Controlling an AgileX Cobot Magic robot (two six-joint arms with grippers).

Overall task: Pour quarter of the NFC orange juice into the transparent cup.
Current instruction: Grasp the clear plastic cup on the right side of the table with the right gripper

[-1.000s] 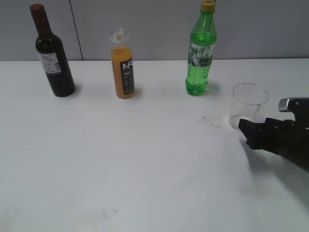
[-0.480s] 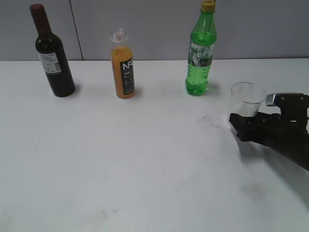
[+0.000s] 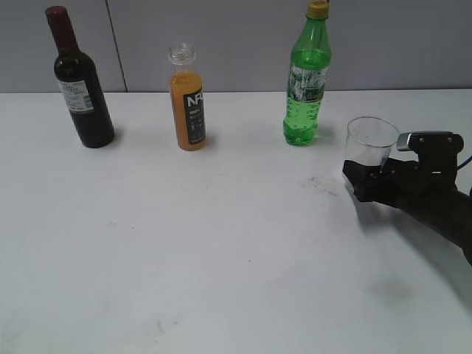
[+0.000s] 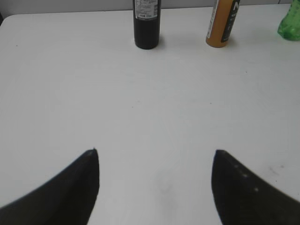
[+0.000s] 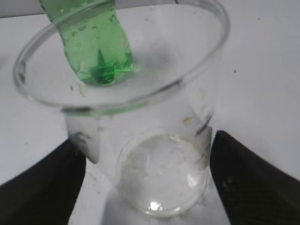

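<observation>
juice label: nfc orange juice (image 3: 188, 99), black label, white "nf" readable
right end effector (image 5: 147, 176): open, straddling transparent cup (image 5: 140, 140)
left end effector (image 4: 154, 180): open, empty

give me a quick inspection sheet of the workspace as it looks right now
surface: white table, faint dark smudges
job's things: NFC orange juice upright at the back, uncapped, untouched; transparent cup upright, empty, at the right
clutter: wine bottle back left; green soda bottle behind the cup, capped
grippers: right gripper open, fingers either side of the cup's base, contact unclear; left gripper open over bare table
cables: one at the right arm, at the right edge of the exterior view
surroundings: grey wall behind
</observation>
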